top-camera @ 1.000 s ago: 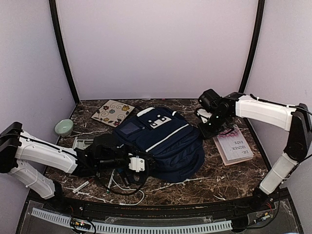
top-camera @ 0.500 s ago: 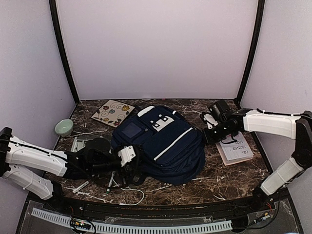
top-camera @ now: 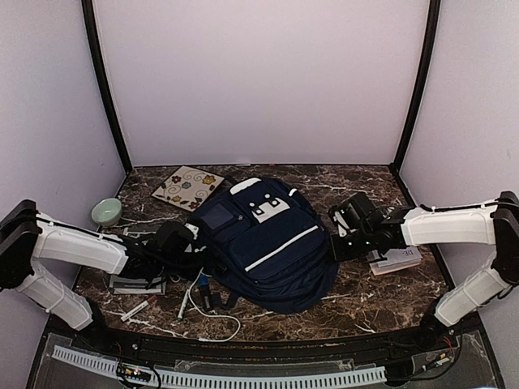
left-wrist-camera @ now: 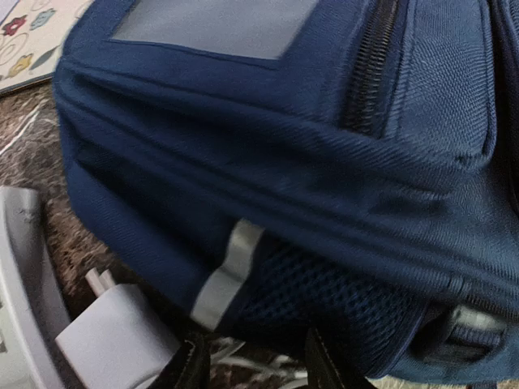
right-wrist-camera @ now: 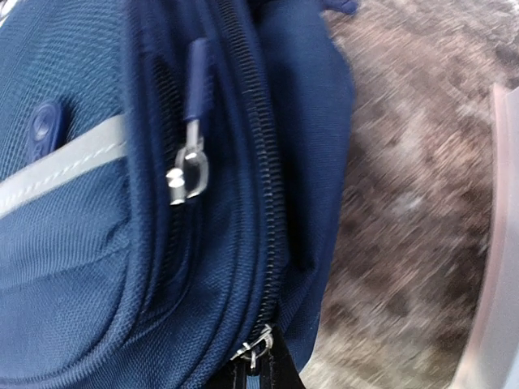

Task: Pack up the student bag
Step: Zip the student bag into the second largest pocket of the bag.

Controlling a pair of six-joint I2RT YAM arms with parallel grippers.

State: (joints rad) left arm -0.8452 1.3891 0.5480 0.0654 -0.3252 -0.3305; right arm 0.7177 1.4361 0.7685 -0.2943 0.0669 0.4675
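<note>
Although the left gripper point(left-wrist-camera: 258, 369) has its fingers partly apart, nothing sits between them. The student bag point(top-camera: 272, 247) lies directly ahead of its tips, with a mesh side pocket and a grey reflective strip nearest. Low to this gripper's left, a white charger point(left-wrist-camera: 113, 340) rests on the bench point(top-camera: 365, 296), close against the bag. The right gripper point(right-wrist-camera: 253, 377) is pinched fully closed at the bag's opposite side, with a metal zipper slider point(right-wrist-camera: 253, 350) right at its tips; I cannot tell whether the pull is caught between them. Farther ahead of that gripper, on a second zipper track, another pull point(right-wrist-camera: 188, 166) hangs free. The bag lies flat between the two grippers, front pockets up. Behind the right gripper, partly under its arm, lies a book point(top-camera: 397, 259).
</note>
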